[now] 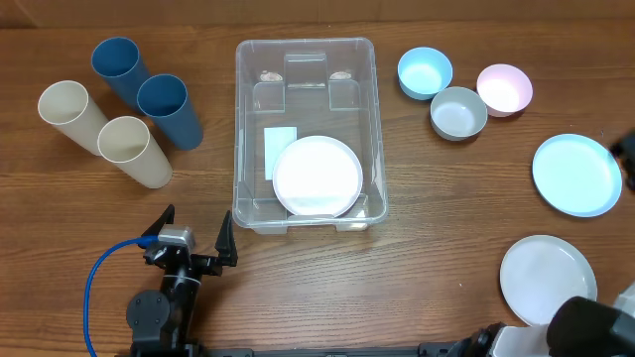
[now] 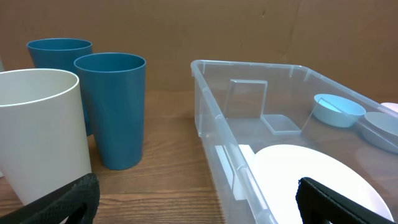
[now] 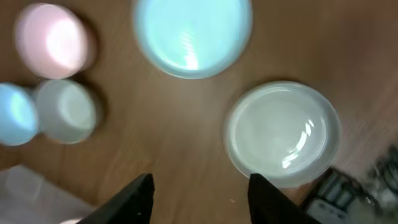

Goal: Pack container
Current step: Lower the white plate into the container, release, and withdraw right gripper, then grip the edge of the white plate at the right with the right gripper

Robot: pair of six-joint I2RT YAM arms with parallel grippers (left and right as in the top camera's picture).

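Note:
The clear container [image 1: 241, 129] stands mid-table with a white label [image 1: 280, 151] on its bottom and a white plate [image 1: 317, 177] lying in its near end. My left gripper [image 1: 194, 238] is open and empty, just in front of the container's near left corner. In the left wrist view the container's wall [image 2: 211, 118] and the plate [image 2: 311, 174] lie between and beyond the open fingers [image 2: 199, 199]. My right gripper [image 3: 199, 193] is open and empty above bare table, beside a white plate [image 3: 283, 134]; its arm [image 1: 595, 322] and fingertips show in the overhead view.
Two blue cups [image 1: 119, 67] [image 1: 167, 107] and two cream cups [image 1: 71, 114] [image 1: 134, 149] stand left of the container. To its right are blue [image 1: 425, 72], grey [image 1: 458, 112] and pink [image 1: 504, 88] bowls, a light blue plate [image 1: 576, 175] and a white plate [image 1: 547, 279].

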